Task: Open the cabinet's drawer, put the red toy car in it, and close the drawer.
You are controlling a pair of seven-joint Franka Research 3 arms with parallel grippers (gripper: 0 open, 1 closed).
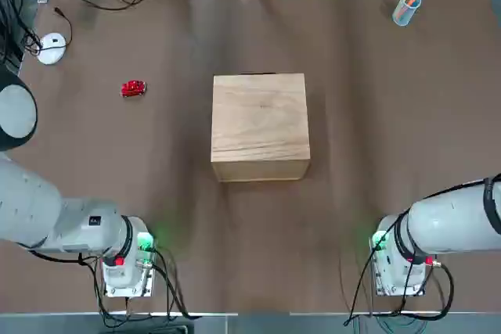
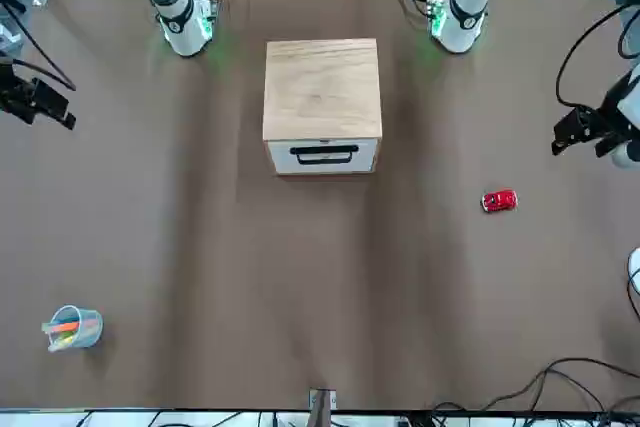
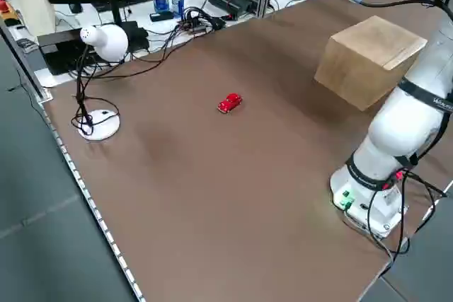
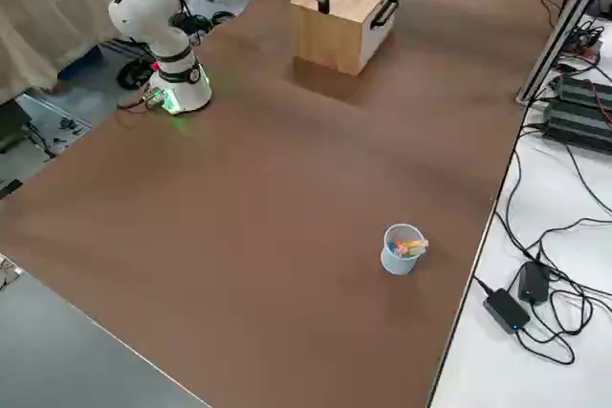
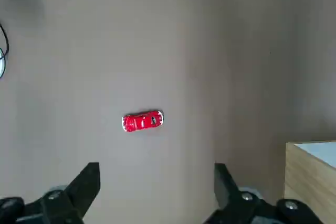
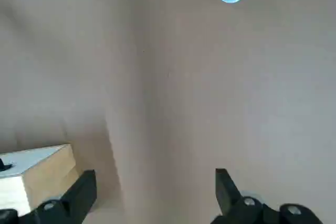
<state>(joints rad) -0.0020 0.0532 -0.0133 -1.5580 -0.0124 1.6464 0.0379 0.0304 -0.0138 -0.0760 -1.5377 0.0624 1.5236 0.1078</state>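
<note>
White drawer front (image 2: pixel 282 155) shut, red toy car (image 2: pixel 499 201) out on the worktop (image 2: pixel 220 287): what could go wrong?

Nothing is held by either hand. The left hand (image 5: pixel 157 182) is raised over the car's side of the worktop, its two fingers wide apart. The right hand (image 6: pixel 156 184) is up over the other side, fingers also apart. The car is sitting on its own, well apart from the wooden box (image 2: pixel 322 87), on the robot's left. The drawer is closed, with its black handle (image 2: pixel 324 150) facing away from the robot's bases.

The drawer should probably be tackled first. The handle has to be reached from the far side, so it could be missed or only half caught if the fingers are brought down too shallow. If the pull isn't kept straight, the drawer could be jammed, or the whole box dragged along, since no fixing can be seen.

The car is tiny, so it could be nudged away or flicked out if it's pinched off-centre. If it's let go too high or too near the edge, it could be bounced out or left on the rim, and the closing push would be blocked. An arm could also be knocked if both are sent to the front together.
</note>
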